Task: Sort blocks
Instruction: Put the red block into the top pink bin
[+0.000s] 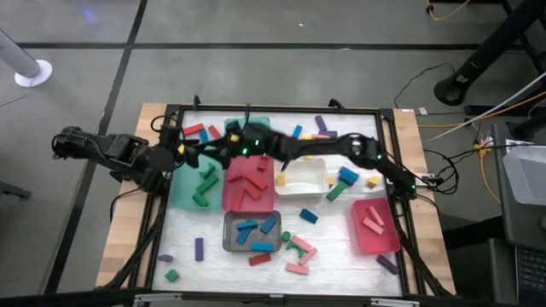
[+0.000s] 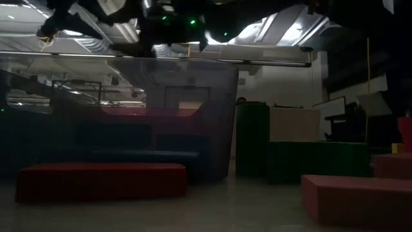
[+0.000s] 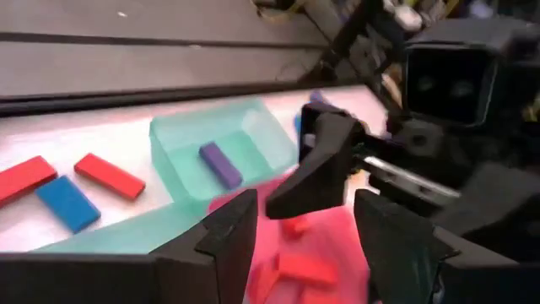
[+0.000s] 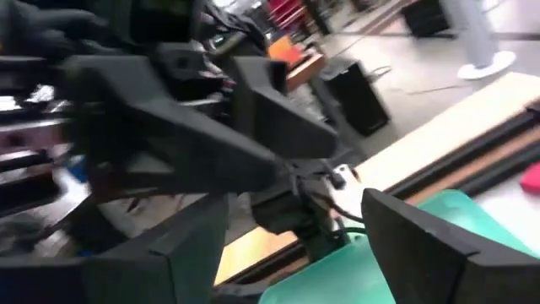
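blocks [image 1: 245, 184] look light, stiff and smooth-sided, best pinched across a bar's narrow width. they lie in the trays and loose on the bench [image 1: 341, 247]. both jaws stand wide and empty, left gripper [image 3: 305, 236] over the back edge of the large teal tray, right gripper [image 4: 295, 245] beside it.

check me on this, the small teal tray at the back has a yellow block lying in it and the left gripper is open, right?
Not quite. The block lying in the small teal tray is purple, not yellow; the left wrist view shows it clearly. The rest holds: the left gripper is open, with nothing between its fingers.
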Robot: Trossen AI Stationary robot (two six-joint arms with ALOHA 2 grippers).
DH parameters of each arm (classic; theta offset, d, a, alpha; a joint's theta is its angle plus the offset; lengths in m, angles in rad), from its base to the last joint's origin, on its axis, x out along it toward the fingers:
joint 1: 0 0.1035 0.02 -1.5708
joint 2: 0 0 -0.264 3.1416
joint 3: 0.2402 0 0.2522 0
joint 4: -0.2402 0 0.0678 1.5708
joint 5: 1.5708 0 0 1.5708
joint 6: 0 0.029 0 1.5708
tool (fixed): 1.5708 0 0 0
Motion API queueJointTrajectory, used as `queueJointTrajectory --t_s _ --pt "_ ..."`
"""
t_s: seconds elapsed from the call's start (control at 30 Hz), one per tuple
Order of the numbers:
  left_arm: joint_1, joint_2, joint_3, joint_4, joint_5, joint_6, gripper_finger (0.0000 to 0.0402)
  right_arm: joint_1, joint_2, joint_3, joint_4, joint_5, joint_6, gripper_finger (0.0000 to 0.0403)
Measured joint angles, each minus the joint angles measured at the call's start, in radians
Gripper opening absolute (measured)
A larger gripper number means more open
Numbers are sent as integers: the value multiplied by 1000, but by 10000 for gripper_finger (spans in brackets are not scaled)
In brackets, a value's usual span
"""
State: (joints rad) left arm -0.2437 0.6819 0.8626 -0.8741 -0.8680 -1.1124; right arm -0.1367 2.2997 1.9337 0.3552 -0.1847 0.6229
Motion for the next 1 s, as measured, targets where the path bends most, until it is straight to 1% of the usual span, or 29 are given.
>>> queueJointTrajectory --t_s 0.1,0.17,0.27,0.4,0.47,0.57,0.63,0.73,0.8,0.9,1.0 --pt "79 2 1 36 12 0 186 -50 -60 0 -70 -116 0 264" --pt "132 3 1 77 31 9 186 -87 -117 1 -168 -179 -2 260" --pt "215 16 1 120 51 28 186 -143 -196 3 -348 -229 -58 256" --pt "329 78 1 223 81 86 186 -206 -285 1 -582 -234 -218 255" --pt "391 124 1 281 136 122 186 -236 -339 1 -699 -235 -288 255" --pt "491 208 1 371 260 147 186 -283 -412 2 -872 -235 -384 254" --pt "558 268 1 407 351 149 186 -314 -454 2 -984 -224 -441 254" --pt "656 353 1 403 461 134 186 -356 -514 1 -1145 -183 -530 254" --pt "723 403 1 395 515 126 186 -381 -549 1 -1251 -140 -586 254" --pt "822 472 0 380 590 109 186 -406 -575 2 -1365 -60 -645 254" --pt "917 525 0 389 659 106 186 -415 -579 1 -1434 17 -665 254"
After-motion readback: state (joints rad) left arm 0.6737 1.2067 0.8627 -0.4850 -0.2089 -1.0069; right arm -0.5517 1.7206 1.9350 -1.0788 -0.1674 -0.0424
